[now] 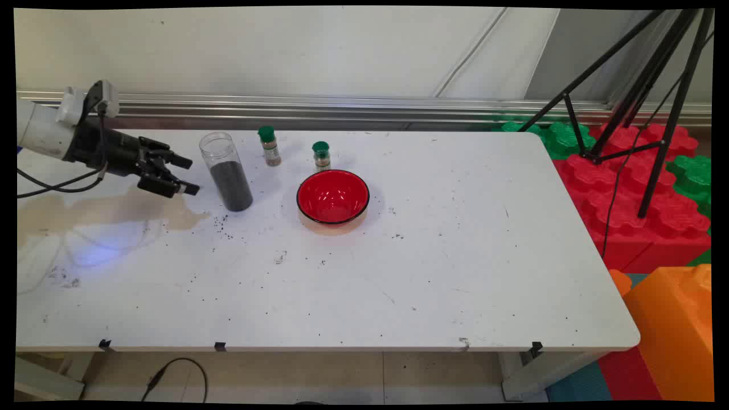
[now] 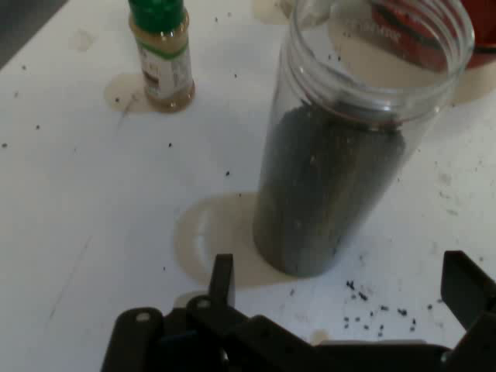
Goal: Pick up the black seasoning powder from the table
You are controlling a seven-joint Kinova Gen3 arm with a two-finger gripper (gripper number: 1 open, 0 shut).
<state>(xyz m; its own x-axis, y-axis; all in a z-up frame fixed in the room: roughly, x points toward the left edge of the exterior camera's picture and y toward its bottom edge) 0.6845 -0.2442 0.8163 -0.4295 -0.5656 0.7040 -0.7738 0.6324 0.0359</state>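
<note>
Right now the gripper (image 1: 188, 175) hangs low over the left part of the white table (image 1: 433, 267), pointing right at a tall clear jar (image 1: 226, 171). Fingers spread wide, nothing between them. Jar stands upright, no lid, about two-thirds full of dark grains, just right of the fingertips, not touching. In the hand view the jar (image 2: 341, 163) fills the middle, and the two fingers (image 2: 222, 280) rise from the bottom edge far apart, one on each side of the jar's base.

Behind the jar, toward the wall, a small spice bottle (image 1: 269, 146) with a green cap and brownish contents stands upright; it also shows top left in the hand view (image 2: 162, 54). A second spice bottle (image 1: 321, 156) of the same kind stands further right, just behind a red bowl (image 1: 332, 197) with a black rim. Bowl sits right of the jar, apart from it, looks empty inside.

Dark specks (image 1: 219, 223) lie scattered on the table in front of the jar and around its base (image 2: 372, 306). A tan shadow (image 1: 114, 208) spreads on the table under the gripper. Black cable (image 1: 51, 185) hangs from the arm. Off the right side: black tripod (image 1: 638, 91), red and green foam blocks (image 1: 626, 188), an orange block (image 1: 678, 324).
</note>
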